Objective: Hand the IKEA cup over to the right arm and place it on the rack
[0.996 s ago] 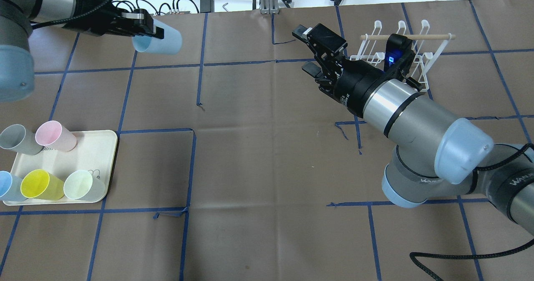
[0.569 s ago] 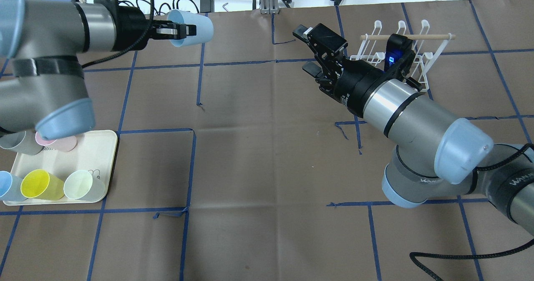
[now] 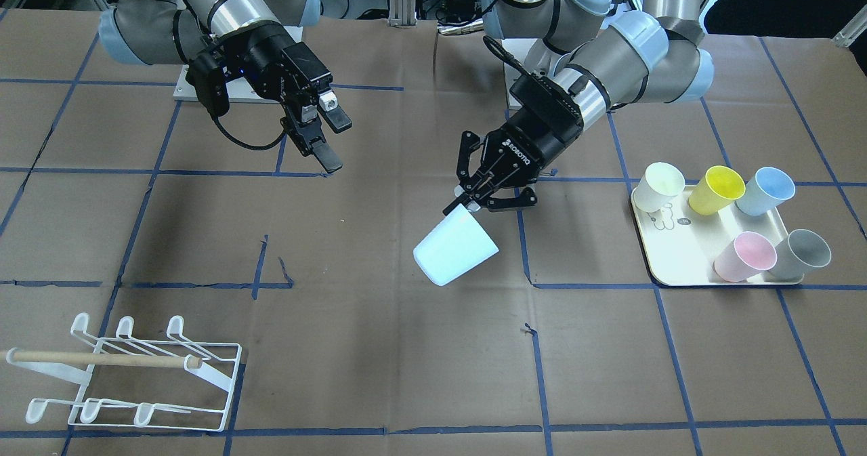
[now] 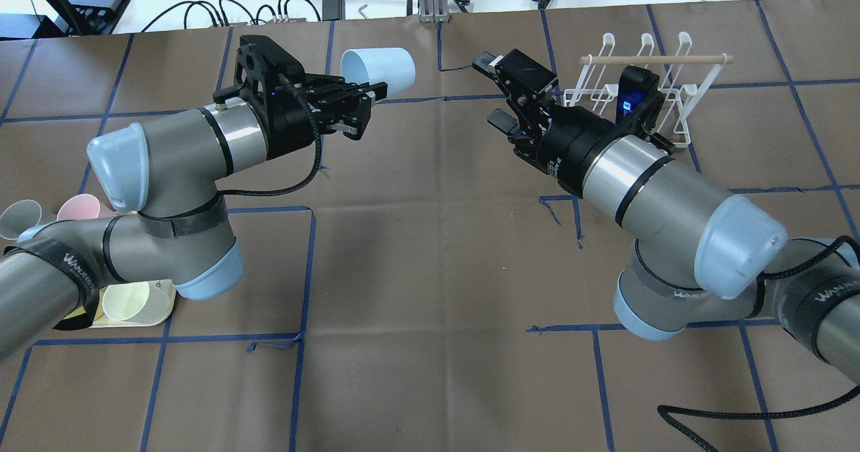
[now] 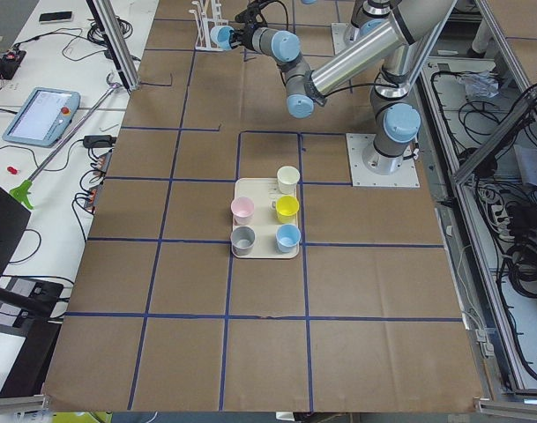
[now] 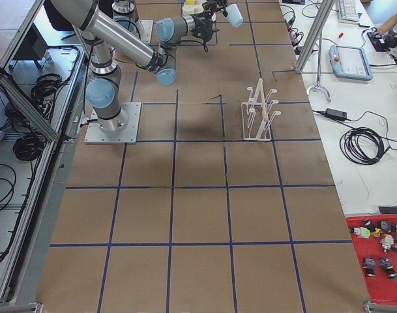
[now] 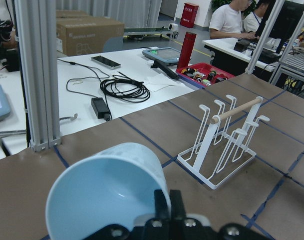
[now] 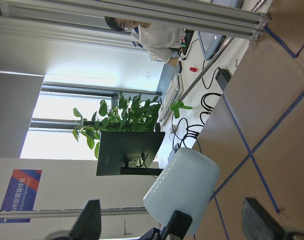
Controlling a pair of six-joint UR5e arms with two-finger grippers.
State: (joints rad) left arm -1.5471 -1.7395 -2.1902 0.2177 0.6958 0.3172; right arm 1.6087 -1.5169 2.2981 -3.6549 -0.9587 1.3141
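Swung centreward over the brown blue-taped table [image 3: 379,347], left end effector [image 3: 467,200] pinches the cup [image 3: 454,253]; right end effector [image 3: 336,143] gapes.

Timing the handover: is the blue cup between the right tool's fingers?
No, the right tool is open and apart from the blue cup, which the left tool holds.

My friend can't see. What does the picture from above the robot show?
The left arm holds a pale blue cup sideways, toward the right arm, whose jaws are open. A white wire rack stands just beyond it.
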